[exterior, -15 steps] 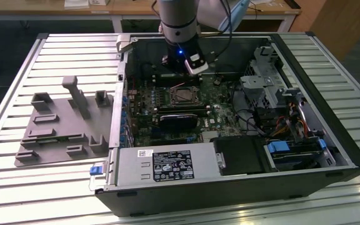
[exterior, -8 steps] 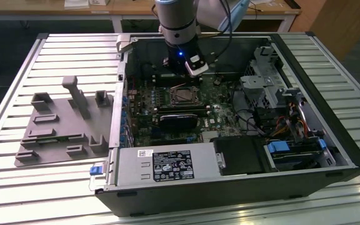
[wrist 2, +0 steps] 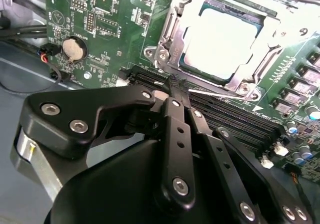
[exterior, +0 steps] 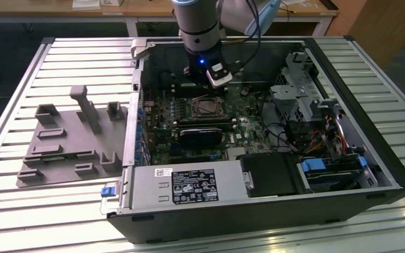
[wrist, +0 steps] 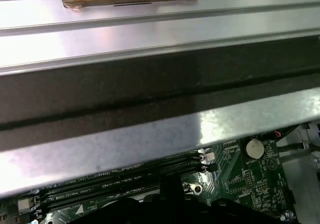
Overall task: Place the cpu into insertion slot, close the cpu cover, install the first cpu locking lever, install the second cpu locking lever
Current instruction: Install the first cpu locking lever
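cpu (wrist 2: 220,42) sits in the insertion slot (exterior: 206,107), just above the middle of the exterior view, inside an open computer case (exterior: 259,221) on the slatted bench (exterior: 61,58). in the second wrist view the cpu cover (wrist 2: 170,34) lies closed over it, the pale top showing through its window. tool (wrist 2: 176,84) hangs just beside the socket, fingers pressed together, tips at a thin silver locking lever (wrist 2: 225,95); whether they pinch it i cannot tell.

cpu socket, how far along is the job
Done: the cpu sits in the insertion slot, the cpu cover down over it. In hand: the gripper, fingers together, is at a thin locking lever beside the cover. Left: latching levers; whether either is hooked, I cannot tell.
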`<state>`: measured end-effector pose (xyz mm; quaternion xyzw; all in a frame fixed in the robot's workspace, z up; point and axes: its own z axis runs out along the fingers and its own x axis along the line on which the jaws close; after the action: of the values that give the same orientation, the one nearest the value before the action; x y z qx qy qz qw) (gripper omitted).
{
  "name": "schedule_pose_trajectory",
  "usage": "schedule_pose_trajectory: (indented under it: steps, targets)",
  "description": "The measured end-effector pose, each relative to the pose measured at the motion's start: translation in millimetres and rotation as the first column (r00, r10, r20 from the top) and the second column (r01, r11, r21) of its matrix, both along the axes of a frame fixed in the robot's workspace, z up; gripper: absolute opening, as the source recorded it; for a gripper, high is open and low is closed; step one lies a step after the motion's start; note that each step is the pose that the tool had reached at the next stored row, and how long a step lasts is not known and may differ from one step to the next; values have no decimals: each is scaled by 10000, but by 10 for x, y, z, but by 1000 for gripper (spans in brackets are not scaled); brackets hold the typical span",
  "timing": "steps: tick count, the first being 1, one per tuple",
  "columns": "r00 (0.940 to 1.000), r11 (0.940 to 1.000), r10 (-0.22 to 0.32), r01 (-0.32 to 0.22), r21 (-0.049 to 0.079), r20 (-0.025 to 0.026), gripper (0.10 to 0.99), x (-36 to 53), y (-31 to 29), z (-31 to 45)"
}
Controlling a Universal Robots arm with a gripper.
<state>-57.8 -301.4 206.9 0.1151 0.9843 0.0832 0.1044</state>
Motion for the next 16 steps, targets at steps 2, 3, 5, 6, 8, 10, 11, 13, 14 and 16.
schedule_pose_trajectory:
  steps: [2, 3, 5, 6, 8, 10, 11, 13, 14, 16]
  targets:
    - [9999, 9999, -105, 105, -1, 0, 106, -9, 5, -6]
    - [9999, 9999, -153, 153, -2, 0, 106, -12, 6, -9]
    - [9997, 9997, -247, 247, 0, 0, 106, -17, 11, -15]
    - [9996, 9996, -291, 291, 1, 1, 106, -20, 13, -18]
    - [9993, 9993, -361, 361, -2, -1, 106, -21, 21, -23]
    - [9991, 9991, -430, 430, -1, 0, 106, -21, 34, -32]
    - [9989, 9989, -467, 467, -1, 0, 106, -21, 41, -35]
    - [9985, 9985, -542, 542, 0, 0, 106, -22, 58, -42]
    - [9983, 9983, -578, 578, -1, 0, 106, -23, 65, -44]
    - [9978, 9978, -664, 664, 0, 1, 106, -23, 72, -49]
